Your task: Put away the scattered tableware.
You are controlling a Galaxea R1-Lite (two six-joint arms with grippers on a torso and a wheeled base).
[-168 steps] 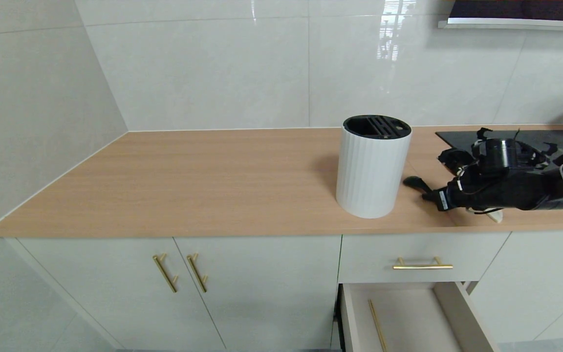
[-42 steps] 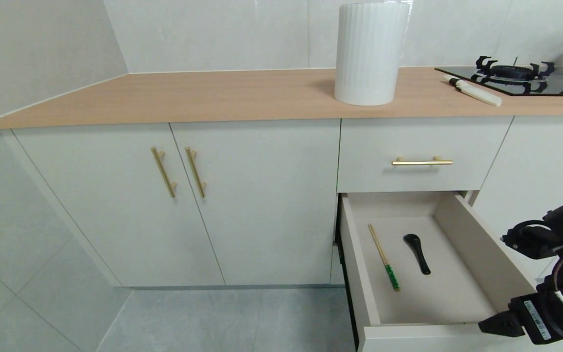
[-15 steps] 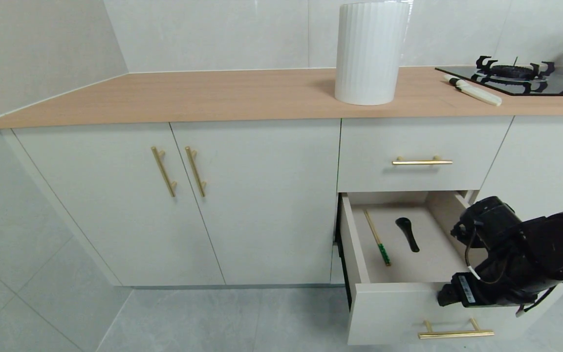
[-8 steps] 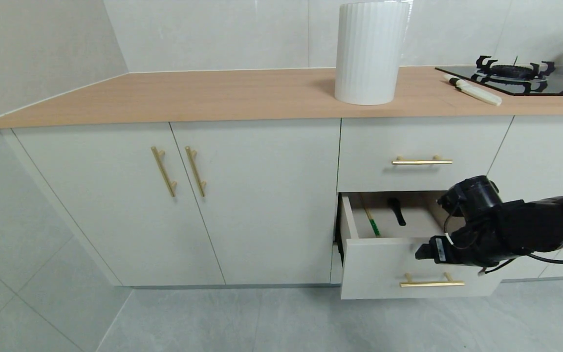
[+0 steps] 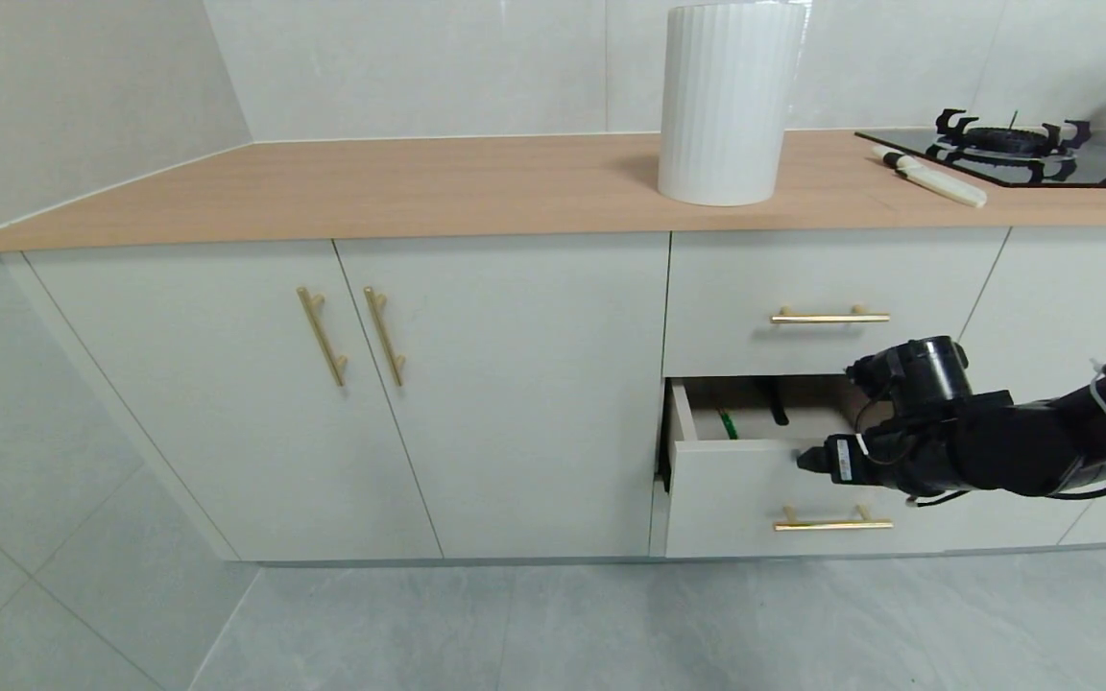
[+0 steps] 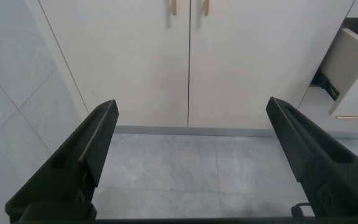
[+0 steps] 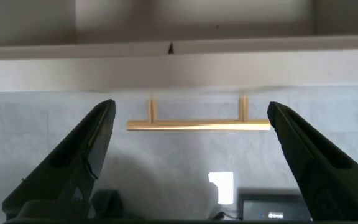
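A: Site type?
B: Home kitchen. Wood-grain counter (image 5: 419, 192) over white cabinet doors (image 5: 207, 413) with gold bar handles (image 5: 323, 336).
A: What rules out an office?
B: Gas hob (image 5: 1004, 144) with black pan supports, set into the counter's right end. Glossy wall tiles (image 5: 419, 67) behind, grey floor tiles (image 5: 419, 624) below, and a drawer (image 5: 726, 489) part open beside the doors.

Holds the right arm (image 5: 1014, 451) stretched out to the open drawer, right gripper (image 5: 805, 460) at its tip angled down with fingers (image 7: 73, 168) spread wide. Aims the left gripper (image 6: 190, 155) forward and almost level, its fingers parted just as wide
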